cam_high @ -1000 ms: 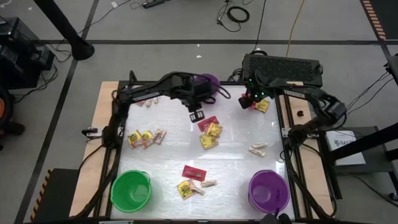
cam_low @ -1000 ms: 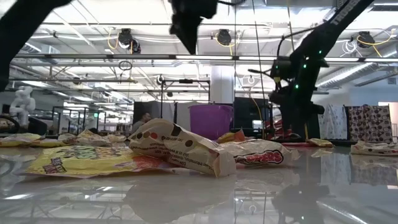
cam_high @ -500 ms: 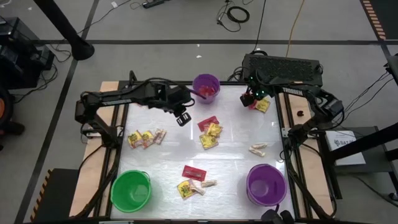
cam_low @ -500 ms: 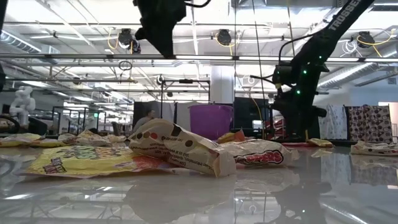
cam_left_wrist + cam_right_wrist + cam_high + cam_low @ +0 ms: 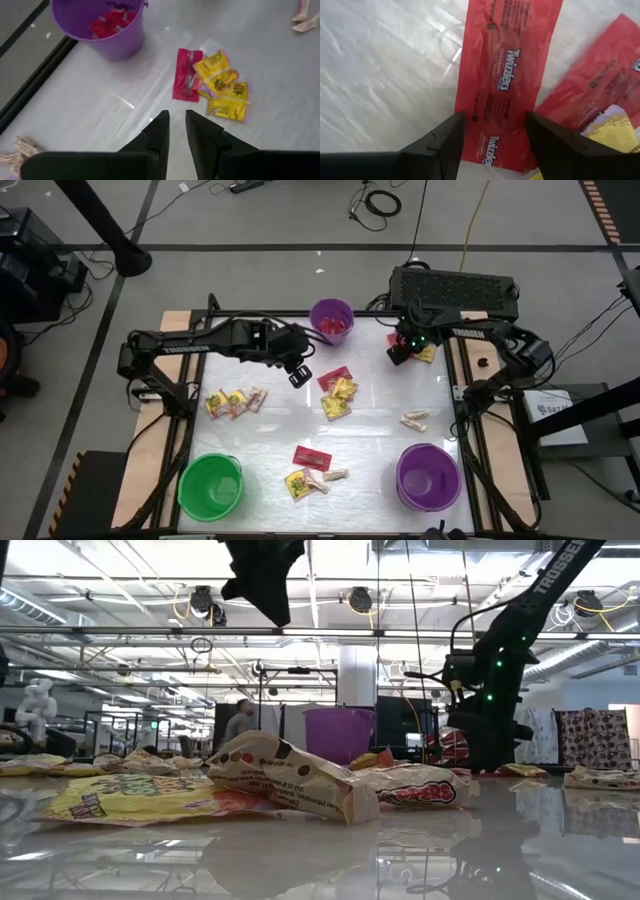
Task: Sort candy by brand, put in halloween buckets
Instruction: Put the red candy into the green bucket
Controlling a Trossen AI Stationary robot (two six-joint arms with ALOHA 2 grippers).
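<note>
The right gripper [image 5: 495, 137] sits low at the far right corner of the glossy white surface [image 5: 270, 430], its fingers spread either side of a flat red packet [image 5: 507, 75] lying on the surface, a second red packet [image 5: 600, 90] just beside; the left gripper [image 5: 176, 131] hangs above open surface, fingers nearly together and holding nothing, near the far purple bucket [image 5: 332, 322] with red packets inside; red and yellow candy [image 5: 338, 392] clusters mid-surface; a green bucket [image 5: 211, 486] and another purple bucket [image 5: 431, 478] stand at the near edge.
</note>
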